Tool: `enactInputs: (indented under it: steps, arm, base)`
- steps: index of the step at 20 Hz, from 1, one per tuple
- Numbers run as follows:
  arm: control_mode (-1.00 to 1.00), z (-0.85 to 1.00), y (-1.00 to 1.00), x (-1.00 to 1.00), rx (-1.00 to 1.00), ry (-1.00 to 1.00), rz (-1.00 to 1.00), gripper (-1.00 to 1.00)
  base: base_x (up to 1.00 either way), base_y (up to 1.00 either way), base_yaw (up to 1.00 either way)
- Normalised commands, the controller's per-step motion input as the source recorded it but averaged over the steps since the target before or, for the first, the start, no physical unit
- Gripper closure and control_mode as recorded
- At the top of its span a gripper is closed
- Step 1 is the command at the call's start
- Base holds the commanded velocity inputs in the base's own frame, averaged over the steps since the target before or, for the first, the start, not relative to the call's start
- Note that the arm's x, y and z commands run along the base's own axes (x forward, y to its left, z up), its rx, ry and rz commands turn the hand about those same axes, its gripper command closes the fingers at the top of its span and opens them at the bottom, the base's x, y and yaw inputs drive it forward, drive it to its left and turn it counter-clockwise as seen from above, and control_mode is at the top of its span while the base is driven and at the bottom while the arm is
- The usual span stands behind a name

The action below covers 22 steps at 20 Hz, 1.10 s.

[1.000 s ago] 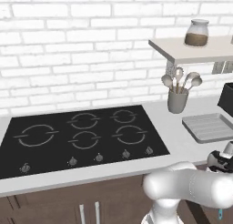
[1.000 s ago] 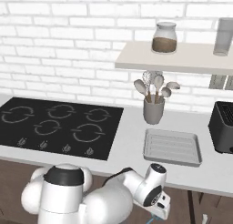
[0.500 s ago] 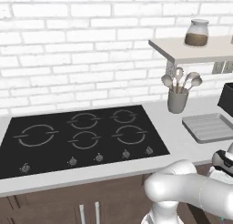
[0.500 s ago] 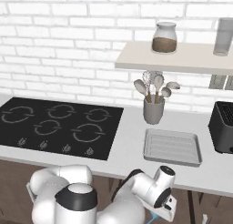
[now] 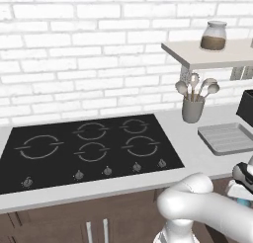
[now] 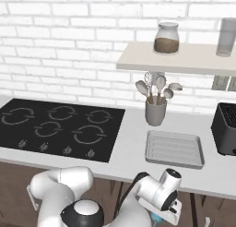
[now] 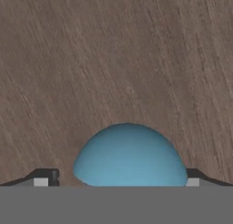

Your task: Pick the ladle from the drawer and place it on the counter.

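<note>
The ladle [image 7: 129, 155] appears as a rounded blue bowl lying on the brown wooden drawer floor [image 7: 113, 59]. My gripper [image 7: 120, 182] is right above it and open, one dark tip on each side of the bowl. From the base, the hand [image 6: 164, 211] hangs below the counter's [image 6: 133, 143] front edge, a bit of blue ladle [image 6: 155, 218] under it. In the left base view the gripper [image 5: 241, 188] sits low at the right edge, under the counter [image 5: 197, 158], with a speck of blue ladle [image 5: 242, 201] beneath.
On the counter stand a black cooktop [image 5: 89, 148], a grey utensil holder [image 6: 156, 111] with spoons, a grey ridged tray [image 6: 174, 149] and a black toaster [image 6: 226, 128]. A beige wall shelf [image 6: 184, 60] carries a jar [image 6: 166, 38].
The arm has folded lower and the hand has sunk a little further to the right below the counter edge. The jaws have stayed wide apart.
</note>
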Motion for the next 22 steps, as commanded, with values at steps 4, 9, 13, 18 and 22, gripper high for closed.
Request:
enactInputs:
  steps: [4,9,13,18,22]
  arm:
    - [-1.0,-0.03,0.0,0.0,0.0,0.0,0.0,-1.0]
    - [-1.0,0.0,0.0,0.0,0.0,0.0,0.0,-1.0]
    - [-1.0,0.0,0.0,0.0,0.0,0.0,0.0,-1.0]
    - [-1.0,-0.07,0.0,0.03,0.0,-0.01,0.0,1.0]
    - [-1.0,-0.03,0.0,0.01,0.0,0.0,0.0,1.0]
  base:
    - [0.0,0.0,0.0]
    - [0.0,0.0,0.0]
    - [0.0,0.0,0.0]
    - [0.0,0.0,0.0]
    - [0.0,0.0,0.0]
